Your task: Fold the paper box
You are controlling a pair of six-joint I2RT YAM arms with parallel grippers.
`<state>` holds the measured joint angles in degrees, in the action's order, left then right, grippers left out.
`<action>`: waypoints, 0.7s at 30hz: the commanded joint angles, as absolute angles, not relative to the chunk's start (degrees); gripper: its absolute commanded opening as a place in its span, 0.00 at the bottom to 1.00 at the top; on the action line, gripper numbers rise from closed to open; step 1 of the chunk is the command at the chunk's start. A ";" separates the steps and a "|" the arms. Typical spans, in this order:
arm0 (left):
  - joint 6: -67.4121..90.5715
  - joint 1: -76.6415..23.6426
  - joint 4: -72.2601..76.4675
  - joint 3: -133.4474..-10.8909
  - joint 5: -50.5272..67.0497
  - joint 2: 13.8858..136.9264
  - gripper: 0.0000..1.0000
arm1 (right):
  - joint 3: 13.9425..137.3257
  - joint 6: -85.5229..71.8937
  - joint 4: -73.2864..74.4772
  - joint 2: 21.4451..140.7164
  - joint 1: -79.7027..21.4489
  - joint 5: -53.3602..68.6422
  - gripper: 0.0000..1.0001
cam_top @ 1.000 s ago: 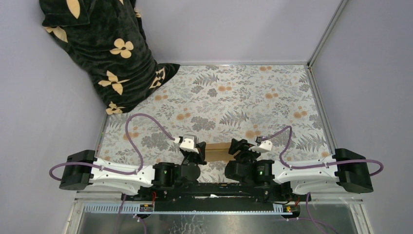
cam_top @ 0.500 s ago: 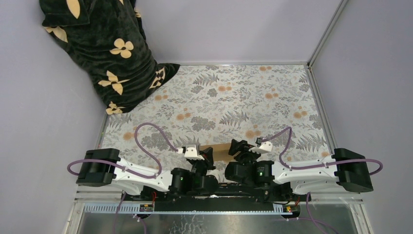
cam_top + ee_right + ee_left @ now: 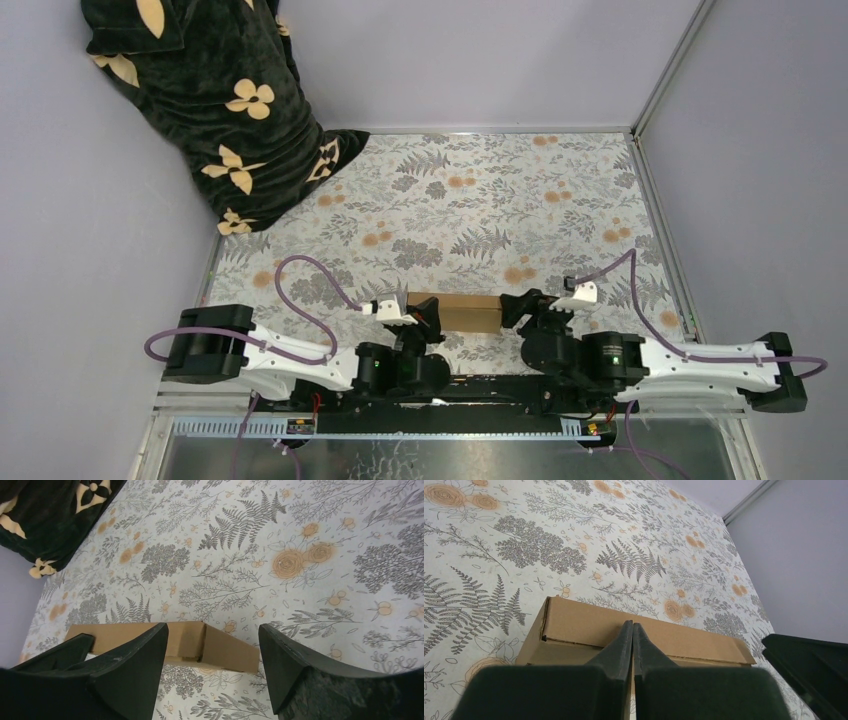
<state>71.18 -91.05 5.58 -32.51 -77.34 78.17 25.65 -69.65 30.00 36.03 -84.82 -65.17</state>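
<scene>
The paper box (image 3: 465, 312) is a shallow brown cardboard box held up above the flowered cloth at the near edge, between the two grippers. My left gripper (image 3: 428, 318) is shut, with its fingertips holding the box's left half. In the left wrist view the shut gripper (image 3: 632, 625) points across the box (image 3: 584, 622). My right gripper (image 3: 517, 305) is open and empty just off the box's right end. In the right wrist view the box's end (image 3: 225, 650) lies ahead of that open gripper (image 3: 212, 626), apart from both fingers.
A dark blanket with yellow flowers (image 3: 215, 110) hangs at the back left corner and shows in the right wrist view (image 3: 45, 515). Lilac walls and a metal rail (image 3: 660, 200) bound the cloth. The right arm's dark body (image 3: 809, 670) shows beside the box.
My left gripper has moved right. My right arm has drawn back to the right, off the box, uncovering its right end.
</scene>
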 commanded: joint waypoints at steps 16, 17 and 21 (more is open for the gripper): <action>68.20 -90.66 -1.12 -28.70 -65.39 82.67 0.05 | 35.44 -63.34 40.65 43.55 -85.34 -70.39 0.61; 68.20 -90.62 -1.00 -28.60 -65.39 82.59 0.05 | 35.62 -62.07 39.56 43.51 -85.42 -70.58 0.61; 68.07 -90.62 -0.71 -28.51 -65.22 82.72 0.05 | 35.50 -56.54 34.46 44.19 -85.34 -70.55 0.60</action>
<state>69.69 -90.48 7.46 -32.47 -77.78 79.00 33.50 -61.56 38.39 43.70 -84.82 -67.00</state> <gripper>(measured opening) 0.047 0.607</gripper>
